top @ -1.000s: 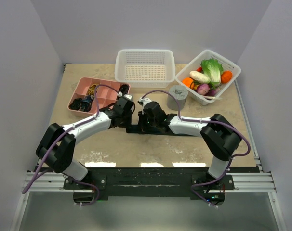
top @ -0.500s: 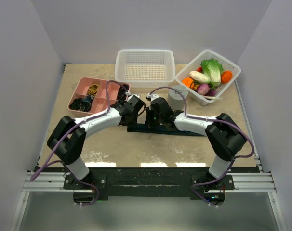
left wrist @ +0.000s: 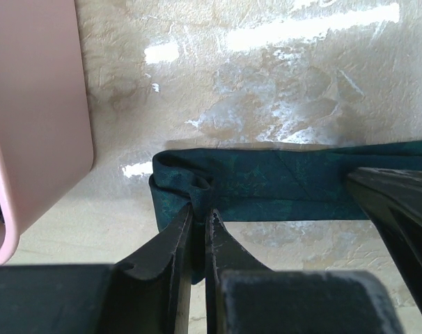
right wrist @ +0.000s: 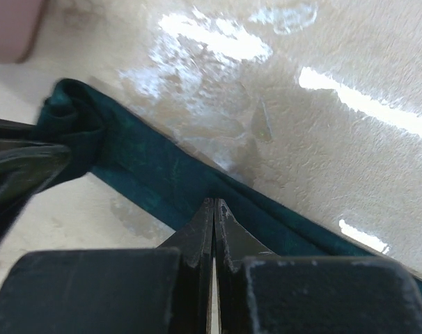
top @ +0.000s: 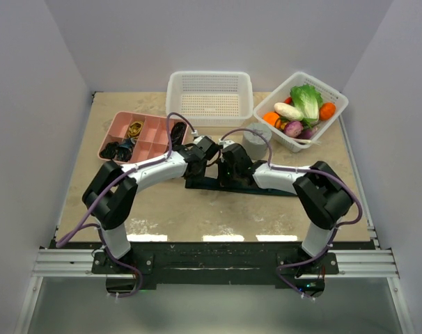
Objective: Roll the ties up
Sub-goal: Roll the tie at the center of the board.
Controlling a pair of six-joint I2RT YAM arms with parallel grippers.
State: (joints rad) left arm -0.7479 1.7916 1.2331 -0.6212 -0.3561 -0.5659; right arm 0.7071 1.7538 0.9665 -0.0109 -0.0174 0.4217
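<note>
Pinching the curled end of the tie [left wrist: 280, 184] at centre frame, your left tool [left wrist: 199, 212] seems set to begin the roll; your right tool [right wrist: 214, 203], jaws pressed together, likely pins the band to the worktop [left wrist: 267, 90].

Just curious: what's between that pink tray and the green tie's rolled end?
Only bare tabletop separates pink tray and tie, shown in the left wrist view.

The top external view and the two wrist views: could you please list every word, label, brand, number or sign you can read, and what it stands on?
None: no readable text shows on the dark teal-green fabric necktie, the pink plastic compartment tray, the empty white plastic basket, the grey cylinder or anywhere else in these views.
</note>
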